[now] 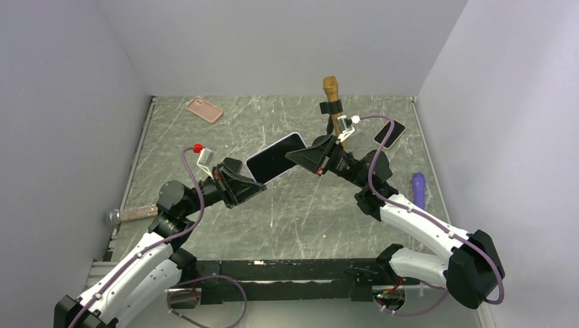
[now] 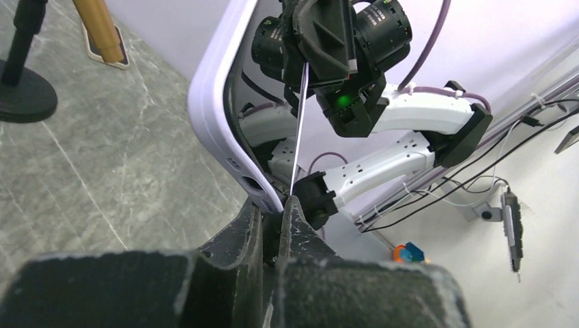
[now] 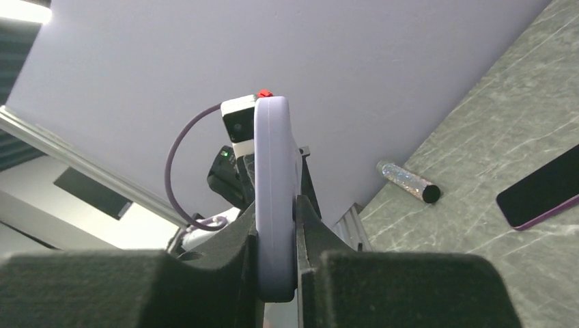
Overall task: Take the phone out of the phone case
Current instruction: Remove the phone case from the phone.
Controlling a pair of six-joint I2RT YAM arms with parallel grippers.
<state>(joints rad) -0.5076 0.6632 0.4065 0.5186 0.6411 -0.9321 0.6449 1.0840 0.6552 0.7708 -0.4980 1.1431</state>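
Observation:
The phone, dark screen up, sits in a lavender phone case and is held in the air between both grippers over the table's middle. My left gripper is shut on the case's lower left end. In the left wrist view its fingertips pinch the rim of the case at a corner. My right gripper is shut across the upper right end. In the right wrist view its fingers clamp the case on both faces, seen edge-on.
A pink case lies at the back left. A brown handle on a black stand rises at the back, beside a second dark phone. A purple object lies at the right, and a glitter tube at the left edge.

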